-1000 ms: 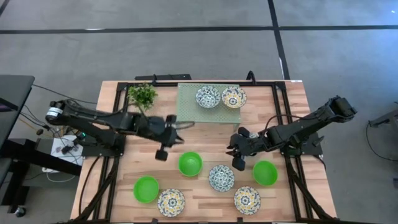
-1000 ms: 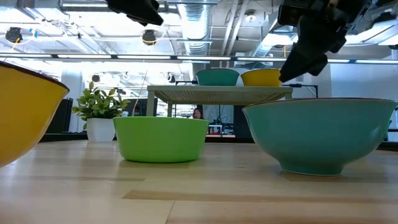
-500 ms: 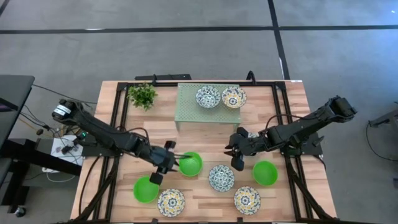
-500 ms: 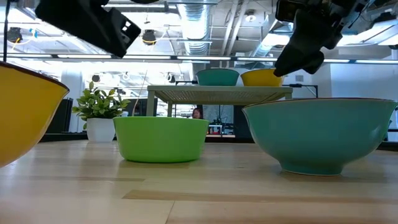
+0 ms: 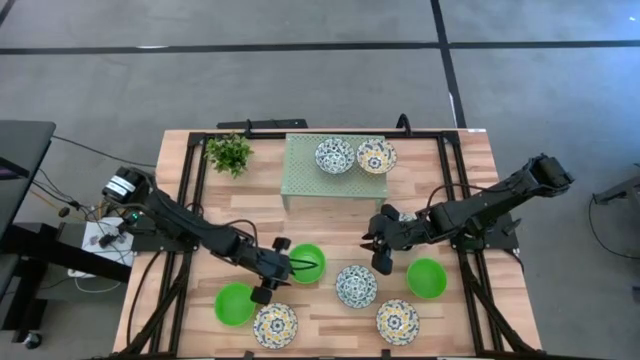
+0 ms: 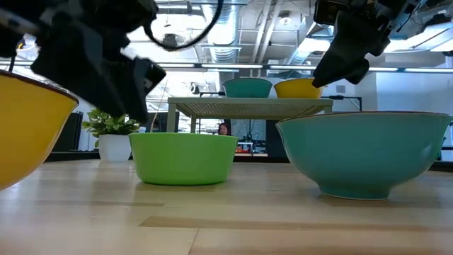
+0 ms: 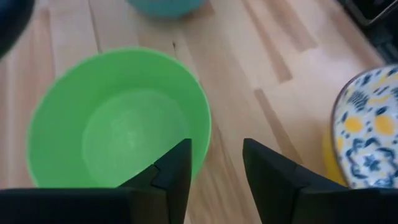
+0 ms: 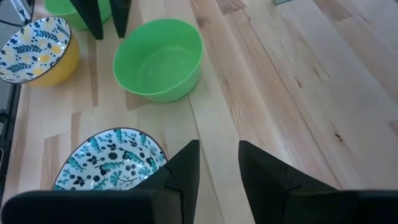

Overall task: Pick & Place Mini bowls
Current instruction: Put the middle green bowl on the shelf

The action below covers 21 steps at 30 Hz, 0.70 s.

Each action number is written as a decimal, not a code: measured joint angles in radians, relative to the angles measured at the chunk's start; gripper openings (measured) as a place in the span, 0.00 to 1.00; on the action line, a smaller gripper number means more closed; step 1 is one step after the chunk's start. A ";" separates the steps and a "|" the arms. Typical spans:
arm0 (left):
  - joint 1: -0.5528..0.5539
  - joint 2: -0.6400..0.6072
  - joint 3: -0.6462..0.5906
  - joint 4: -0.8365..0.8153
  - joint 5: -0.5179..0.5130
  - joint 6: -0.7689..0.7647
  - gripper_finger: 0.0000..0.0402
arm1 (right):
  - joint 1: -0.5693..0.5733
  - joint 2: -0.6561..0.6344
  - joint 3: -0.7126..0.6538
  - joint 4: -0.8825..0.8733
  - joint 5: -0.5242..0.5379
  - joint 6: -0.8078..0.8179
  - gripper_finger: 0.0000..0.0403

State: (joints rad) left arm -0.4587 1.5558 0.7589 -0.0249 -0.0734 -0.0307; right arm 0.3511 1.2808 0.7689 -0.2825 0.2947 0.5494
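High view: the left gripper [image 5: 296, 265] sits left of centre in the lower part of the frame, fingers spread, straddling the near rim of a plain green bowl [image 5: 309, 262] without clamping it. The right gripper [image 5: 375, 243] hovers right of centre above the table [image 5: 470, 170], partly open and empty. Two patterned bowls [image 5: 334, 155] rest on the pale rack [image 5: 300, 165] at upper centre.

Low view: the green bowl [image 6: 183, 157] stands left of centre, a teal-sided bowl [image 6: 363, 152] at right.

Left wrist view: dark fingers [image 7: 175, 171] flank the green rim [image 7: 200, 118].

Right wrist view: parted fingers [image 8: 184, 167] hold nothing.
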 joint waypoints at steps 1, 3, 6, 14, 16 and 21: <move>0.000 0.009 0.000 -0.001 0.000 0.001 0.37 | 0.000 0.000 0.000 0.000 0.000 0.000 0.26; 0.000 0.025 0.000 0.004 0.000 0.001 0.38 | 0.000 0.000 0.000 0.000 0.000 0.000 0.26; 0.009 0.049 0.000 0.004 -0.005 0.006 0.39 | -0.001 0.000 0.000 0.000 0.000 0.000 0.26; 0.036 0.103 0.000 0.005 -0.008 0.030 0.34 | -0.001 0.000 0.000 0.000 -0.001 0.000 0.26; 0.036 0.105 0.000 0.005 -0.008 0.062 0.29 | -0.001 0.000 0.000 0.000 -0.001 0.000 0.26; 0.036 0.097 0.000 0.009 -0.012 0.110 0.08 | -0.001 0.000 0.000 0.000 -0.001 0.000 0.26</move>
State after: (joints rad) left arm -0.4225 1.6527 0.7593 -0.0158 -0.0851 0.0788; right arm 0.3504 1.2808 0.7689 -0.2825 0.2935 0.5491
